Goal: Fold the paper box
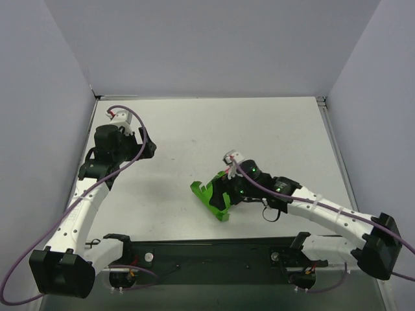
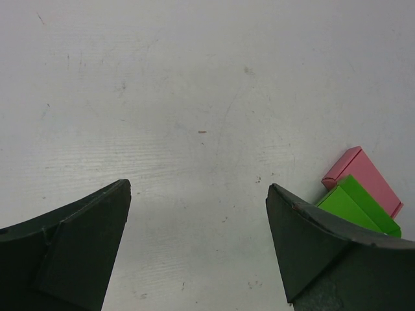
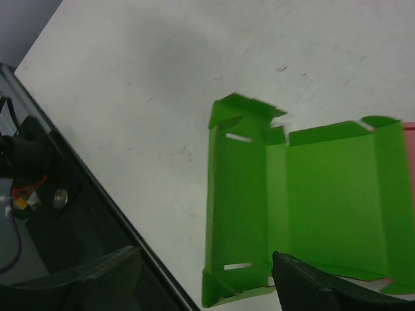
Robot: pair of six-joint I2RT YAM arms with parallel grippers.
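Fingers [image 2: 78,253] of left gripper [image 2: 198,188] and right gripper [image 3: 204,254] gape empty. Paper box [image 3: 324,194], at the right's one o'clock, looks light and flimsy; pinch a flap [image 3: 243,111] edge.

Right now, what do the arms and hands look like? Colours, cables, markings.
The left arm and right arm have white links dotted with small holes, black joints and black bases. A purple cable loops along each. The left hand and right hand are matte black with wedge-shaped fingers. Green lights glow on the right wrist.

The paper box [image 3: 305,201] is laid open on the white table [image 1: 259,129] beneath the right gripper [image 3: 204,254], a pink box [image 2: 366,178] alongside.
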